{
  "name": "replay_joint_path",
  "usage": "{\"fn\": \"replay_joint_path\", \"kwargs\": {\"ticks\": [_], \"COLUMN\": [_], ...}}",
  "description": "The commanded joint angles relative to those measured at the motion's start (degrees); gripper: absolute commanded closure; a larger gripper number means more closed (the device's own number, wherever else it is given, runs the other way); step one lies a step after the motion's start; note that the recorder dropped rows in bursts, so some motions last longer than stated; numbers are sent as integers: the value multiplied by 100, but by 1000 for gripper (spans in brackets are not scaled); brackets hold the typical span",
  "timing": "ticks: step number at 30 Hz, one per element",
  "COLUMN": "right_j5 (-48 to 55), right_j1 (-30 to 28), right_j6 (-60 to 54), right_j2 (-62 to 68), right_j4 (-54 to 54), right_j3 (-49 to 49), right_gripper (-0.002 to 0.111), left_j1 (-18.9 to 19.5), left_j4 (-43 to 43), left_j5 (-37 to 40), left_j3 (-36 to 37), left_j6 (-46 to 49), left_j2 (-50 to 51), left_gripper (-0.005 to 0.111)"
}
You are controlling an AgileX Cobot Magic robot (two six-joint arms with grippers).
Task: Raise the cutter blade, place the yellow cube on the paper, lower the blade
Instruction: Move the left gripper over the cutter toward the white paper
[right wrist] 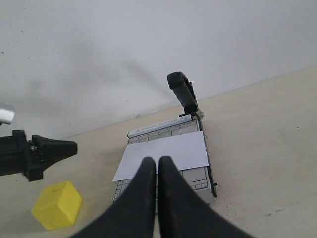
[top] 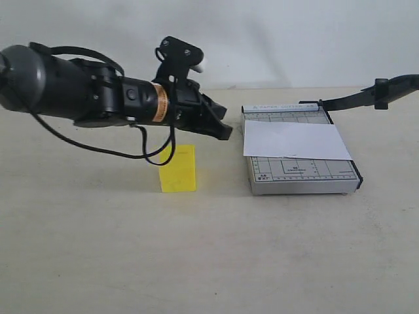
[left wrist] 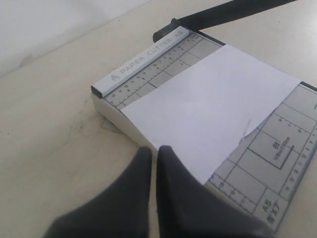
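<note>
showing a matte, pale beige table [top: 91,255] that carries a flat grey metal cutter base [top: 308,176] printed with a ruled grid. the paper [top: 294,139], a thin plain white rectangle with a small crease near one edge, lies flat across the middle of the base. the cutter blade [top: 370,97], a long slim black lever with a thick rounded handle end, stands raised, slanting up from the far corner of the base. the yellow cube [top: 178,169], bright, matte and sharp-edged, rests on the table near the base, apart from it and off the paper. the left arm, a dark cylinder with an orange band and a loose black cable, reaches level across the scene. its left pincer [top: 224,131] is clenched on nothing, its tapered black fingers pressed together above the table between cube and base. the right pincer [right wrist: 157,162] is likewise clenched and empty, aimed toward the base.
</note>
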Motion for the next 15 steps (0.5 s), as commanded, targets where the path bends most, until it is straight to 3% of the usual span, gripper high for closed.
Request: {"fn": "replay_joint_path", "kwargs": {"ticks": [1,15], "right_j5": [-68,-68], "right_j1": [4,4], "right_j6": [-14,-14], "right_j2": [-34,-34], "right_j4": [-17,-17], "right_j3": [2,2], "right_gripper": [106,106], "left_j1": [-253,-662], "left_j4": [-32,-32], "left_j5": [193,478], "left_j3": [-616,-1922], "left_j6": [38,189], "left_j2": [533,1526], "left_gripper": [102,102]}}
